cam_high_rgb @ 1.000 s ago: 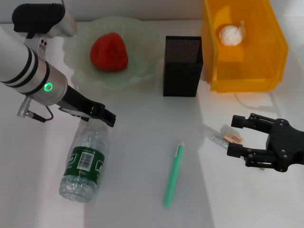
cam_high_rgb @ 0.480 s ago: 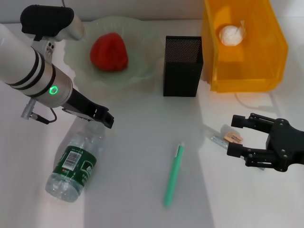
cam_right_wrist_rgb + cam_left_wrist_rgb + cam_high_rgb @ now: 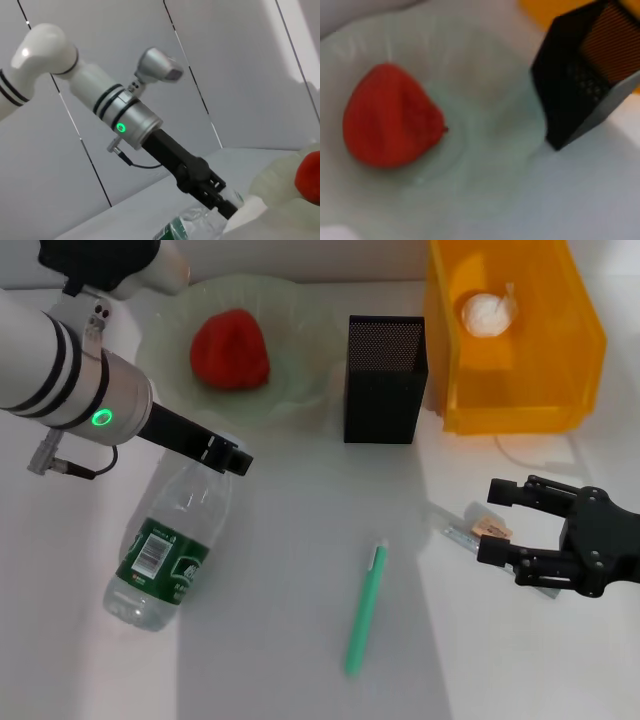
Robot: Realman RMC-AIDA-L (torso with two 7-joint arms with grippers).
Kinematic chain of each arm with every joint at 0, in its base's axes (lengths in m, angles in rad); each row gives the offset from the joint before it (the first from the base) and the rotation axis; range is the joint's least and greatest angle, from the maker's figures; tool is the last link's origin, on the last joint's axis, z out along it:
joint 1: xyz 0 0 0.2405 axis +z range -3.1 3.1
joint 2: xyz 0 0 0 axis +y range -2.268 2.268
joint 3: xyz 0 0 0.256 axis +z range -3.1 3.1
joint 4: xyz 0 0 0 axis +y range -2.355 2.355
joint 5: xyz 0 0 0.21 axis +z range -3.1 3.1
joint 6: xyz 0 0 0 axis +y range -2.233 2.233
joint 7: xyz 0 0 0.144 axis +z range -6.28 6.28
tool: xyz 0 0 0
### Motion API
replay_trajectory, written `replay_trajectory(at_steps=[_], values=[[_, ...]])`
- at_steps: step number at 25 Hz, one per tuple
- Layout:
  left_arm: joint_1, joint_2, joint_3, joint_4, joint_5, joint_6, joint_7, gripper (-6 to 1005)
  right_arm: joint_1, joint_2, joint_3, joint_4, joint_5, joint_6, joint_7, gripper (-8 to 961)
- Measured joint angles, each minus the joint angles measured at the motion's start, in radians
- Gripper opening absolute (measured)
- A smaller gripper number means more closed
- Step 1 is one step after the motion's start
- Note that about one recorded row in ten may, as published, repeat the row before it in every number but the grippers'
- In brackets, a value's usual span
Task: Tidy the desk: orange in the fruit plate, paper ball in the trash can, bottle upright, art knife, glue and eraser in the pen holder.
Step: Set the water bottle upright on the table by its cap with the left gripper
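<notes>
The orange (image 3: pixel 230 348) lies in the fruit plate (image 3: pixel 300 390); both also show in the left wrist view, the orange (image 3: pixel 390 122) and the plate (image 3: pixel 495 125). The paper ball (image 3: pixel 488 312) sits in the trash can (image 3: pixel 520 400). The bottle (image 3: pixel 165 545) is tilted, its neck lifted off the table. My left gripper (image 3: pixel 226 454) is shut on its neck end, and the right wrist view shows this gripper (image 3: pixel 220 200) too. My right gripper (image 3: pixel 490 524) is open, its fingers well above the eraser (image 3: pixel 493 531) and the clear glue tube (image 3: pixel 460 537). The green art knife (image 3: pixel 365 608) lies in front of the pen holder (image 3: pixel 385 380).
The pen holder stands between the plate and the trash can at the back. A thin white cable (image 3: pixel 530 455) lies in front of the trash can. The table (image 3: pixel 290 540) is white.
My left gripper has moved back and a little right, drawing the bottle's neck toward the plate; the bottle's base swung left. My right gripper has stayed put.
</notes>
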Motion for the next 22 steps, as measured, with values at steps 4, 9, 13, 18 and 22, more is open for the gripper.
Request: replay_trajectory(at_steps=[4, 9, 13, 18, 22], values=[[0.089, 0.004, -0.048, 0.119, -0.161, 0.003, 0.109, 446, 0.002, 0.0, 0.006, 0.0, 0.005, 0.001, 0.001, 852], [0.165, 0.003, -0.121, 0.134, -0.363, -0.006, 0.265, 447, 0.015, 0.005, 0.016, 0.0, 0.006, 0.001, 0.011, 851], [0.234, 0.004, -0.165, 0.123, -0.534, -0.029, 0.421, 448, 0.022, 0.007, 0.017, 0.0, 0.006, 0.0, 0.022, 851], [0.305, 0.003, -0.203, 0.075, -0.729, -0.048, 0.628, 449, 0.026, 0.012, 0.027, 0.016, 0.017, -0.006, 0.026, 852], [0.343, 0.003, -0.228, -0.044, -0.923, -0.061, 0.826, 450, 0.028, 0.011, 0.04, 0.042, 0.035, -0.011, 0.027, 852]])
